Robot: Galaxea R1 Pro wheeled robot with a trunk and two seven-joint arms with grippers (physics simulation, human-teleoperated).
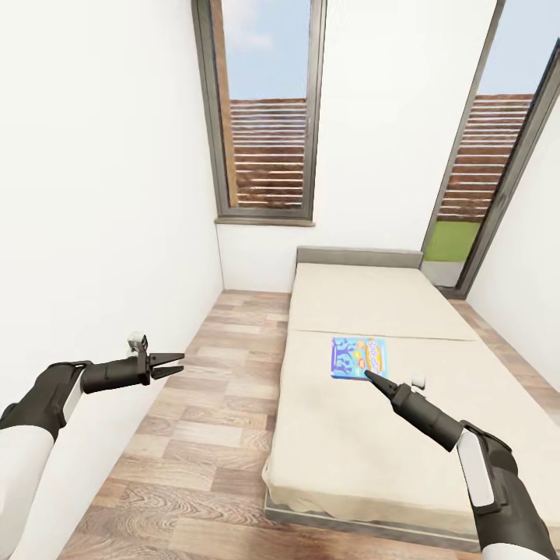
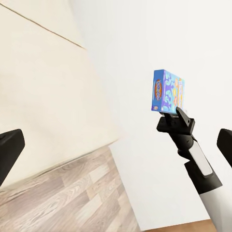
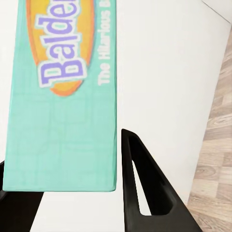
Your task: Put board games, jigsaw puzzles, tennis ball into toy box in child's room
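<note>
Right jaws (image 1: 369,376) grip small blue rectangular board game (image 1: 359,357) above beige grey-framed bed (image 1: 350,435); left jaws (image 1: 176,365) open, empty. Boxing still ahead, I judge.

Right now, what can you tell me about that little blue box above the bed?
The blue board game is a small flat rectangular box with a cartoon print, an orange oval logo and a teal side panel. It looks like printed cardboard. It is held above the beige bed, and the right gripper is at its near edge, one finger to each side.
</note>
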